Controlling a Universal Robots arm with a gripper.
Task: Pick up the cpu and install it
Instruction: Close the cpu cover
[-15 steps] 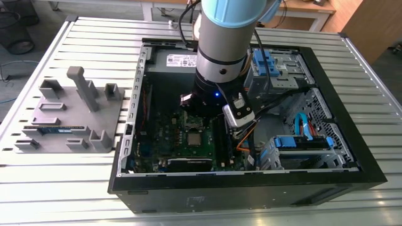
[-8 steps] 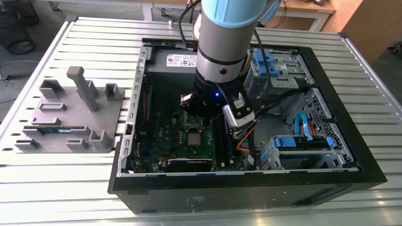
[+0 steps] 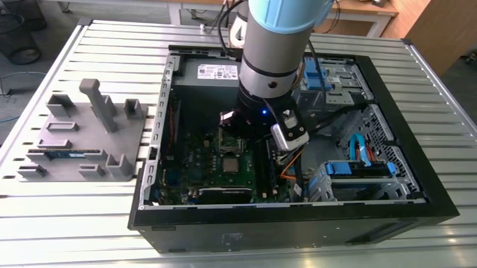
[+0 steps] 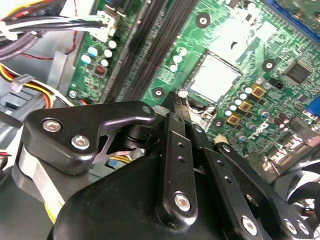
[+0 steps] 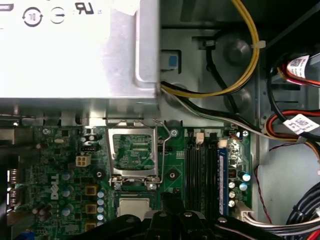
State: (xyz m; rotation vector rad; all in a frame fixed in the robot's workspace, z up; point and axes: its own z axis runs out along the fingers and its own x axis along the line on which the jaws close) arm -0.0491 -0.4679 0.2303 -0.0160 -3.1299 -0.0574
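Exterior view: the cpu (image 3: 230,164) lies flat in its socket on the green board, just below the tool (image 3: 240,127). The tool is shut, and empty. Light, stiff, fragile underneath; best held by opposite edges.

Green motherboard (image 5: 60,170), silver-grey cpu (image 4: 214,76), black case (image 3: 298,226), grey ribbed table (image 3: 60,223), pale-blue-sleeved arm (image 3: 287,14).

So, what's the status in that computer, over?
Pincer low over motherboard, beside cpu. The cpu lies flat in socket, socket frame open. Cables off to the side.
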